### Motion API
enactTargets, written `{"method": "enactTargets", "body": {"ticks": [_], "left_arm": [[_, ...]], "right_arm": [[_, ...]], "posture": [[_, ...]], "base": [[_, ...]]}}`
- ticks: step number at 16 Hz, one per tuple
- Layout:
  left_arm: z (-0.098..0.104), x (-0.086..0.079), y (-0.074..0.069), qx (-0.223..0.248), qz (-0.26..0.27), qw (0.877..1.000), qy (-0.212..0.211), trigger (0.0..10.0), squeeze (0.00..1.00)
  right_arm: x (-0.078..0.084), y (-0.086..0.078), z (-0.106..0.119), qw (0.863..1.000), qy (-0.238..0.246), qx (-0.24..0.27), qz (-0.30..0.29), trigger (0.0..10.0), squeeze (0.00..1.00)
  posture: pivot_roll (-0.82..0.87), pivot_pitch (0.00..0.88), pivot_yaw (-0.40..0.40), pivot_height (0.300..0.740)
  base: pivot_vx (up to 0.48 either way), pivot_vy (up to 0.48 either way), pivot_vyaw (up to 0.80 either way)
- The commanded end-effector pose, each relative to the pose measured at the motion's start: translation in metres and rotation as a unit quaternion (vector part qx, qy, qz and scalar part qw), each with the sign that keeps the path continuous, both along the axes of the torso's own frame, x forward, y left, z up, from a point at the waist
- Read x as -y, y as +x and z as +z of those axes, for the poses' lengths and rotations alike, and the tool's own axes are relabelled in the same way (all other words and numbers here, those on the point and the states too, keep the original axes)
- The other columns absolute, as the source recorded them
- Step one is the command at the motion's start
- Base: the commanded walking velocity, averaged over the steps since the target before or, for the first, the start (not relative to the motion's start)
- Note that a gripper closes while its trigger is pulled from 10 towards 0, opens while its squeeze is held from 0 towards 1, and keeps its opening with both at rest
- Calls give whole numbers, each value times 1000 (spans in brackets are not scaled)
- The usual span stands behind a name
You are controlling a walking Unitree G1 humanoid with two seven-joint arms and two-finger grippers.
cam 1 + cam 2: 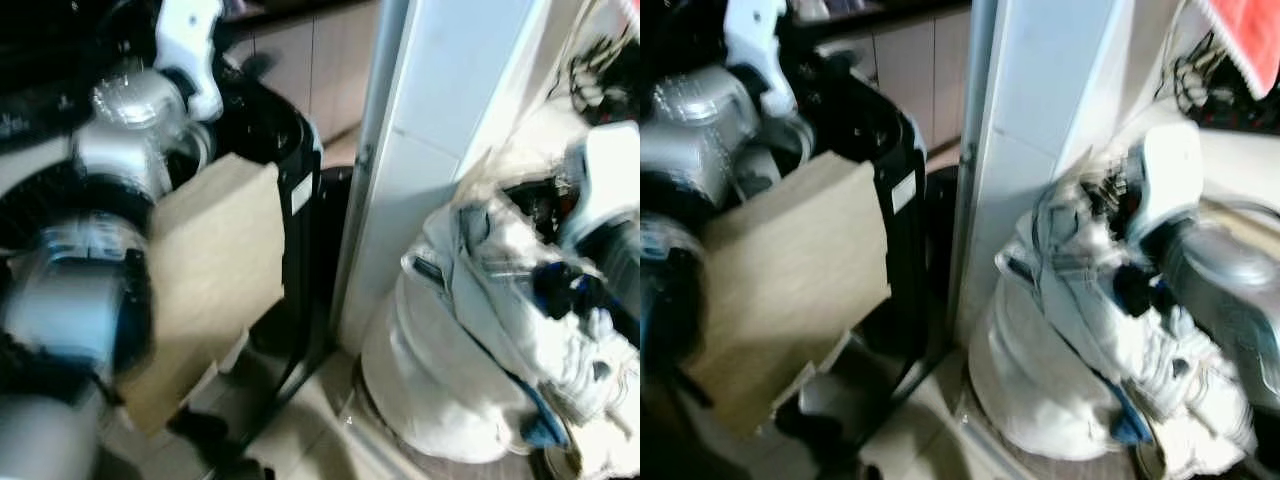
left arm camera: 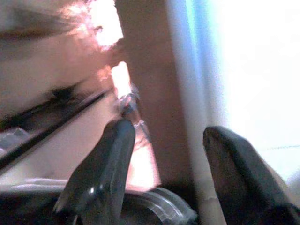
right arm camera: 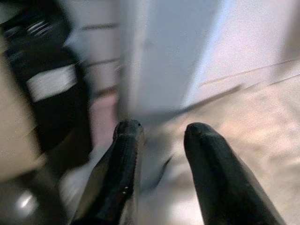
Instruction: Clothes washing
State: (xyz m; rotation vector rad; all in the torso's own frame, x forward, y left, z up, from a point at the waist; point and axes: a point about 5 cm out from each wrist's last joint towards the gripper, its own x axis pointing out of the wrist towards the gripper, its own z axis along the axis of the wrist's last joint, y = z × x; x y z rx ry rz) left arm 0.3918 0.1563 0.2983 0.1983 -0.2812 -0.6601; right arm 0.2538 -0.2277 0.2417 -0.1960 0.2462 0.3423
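Observation:
A heap of white clothes [image 1: 470,350] with blue trim lies low at the right, against a white upright panel [image 1: 440,100]. My right arm [image 1: 1210,270] reaches over the top of the heap, and the picture is blurred there. In the right wrist view my right gripper [image 3: 164,127] is open, with nothing clear between its fingers, over the white clothes beside the white panel. My left arm [image 1: 120,150] is raised at the left. In the left wrist view my left gripper [image 2: 168,129] is open and empty.
A tan cardboard sheet [image 1: 210,270] leans against a black washing machine [image 1: 290,150] at the left. Beige cabinet doors [image 1: 320,60] stand behind it. A red cloth [image 1: 1250,35] hangs at the top right. Pale floor tiles [image 1: 310,430] show between the washing machine and the clothes.

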Motion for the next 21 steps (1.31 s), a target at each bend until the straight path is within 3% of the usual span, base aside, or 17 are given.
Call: {"method": "enactTargets", "body": {"ticks": [1,3,5,10,12,14,15,18,21], "left_arm": [[-6,11,-15,-6,-63,998,-3,10000,0],[-24,22,-31,-32,-123,992,0,10000,0],[-49,38,-56,-83,-204,975,17,10000,0],[-62,45,-82,-138,-224,964,19,10000,0],[-68,49,-104,-175,-267,947,23,10000,0],[-70,55,-117,-191,-302,933,31,10000,0],[-76,58,-123,-202,-308,929,41,10000,0],[-78,59,-127,-217,-294,930,27,10000,0],[-79,60,-129,-222,-277,935,15,10000,0]], "right_arm": [[7,-15,18,999,-11,12,32,10000,1000],[29,-24,25,999,-31,3,20,10000,1000],[51,-33,23,996,-82,-38,11,10000,1000],[66,-45,17,991,-99,-91,16,10000,1000],[73,-45,7,989,-95,-110,33,10000,1000],[76,-35,-1,994,-49,-93,16,10000,1000],[79,-31,-14,993,-31,-110,9,10000,0],[77,-30,-32,989,2,-145,35,10000,0],[78,-23,-44,985,-22,-163,49,10000,0]], "posture": [[-139,36,19,740],[-150,45,27,740],[-152,51,29,740],[-147,56,27,740],[-146,60,25,740],[-145,59,25,740],[-141,57,19,740],[-138,58,15,740],[-127,57,0,740]], "base": [[0,0,0],[0,0,0],[0,0,0],[0,0,0],[0,0,0],[0,0,0],[0,0,0],[0,0,0],[0,0,0]]}}
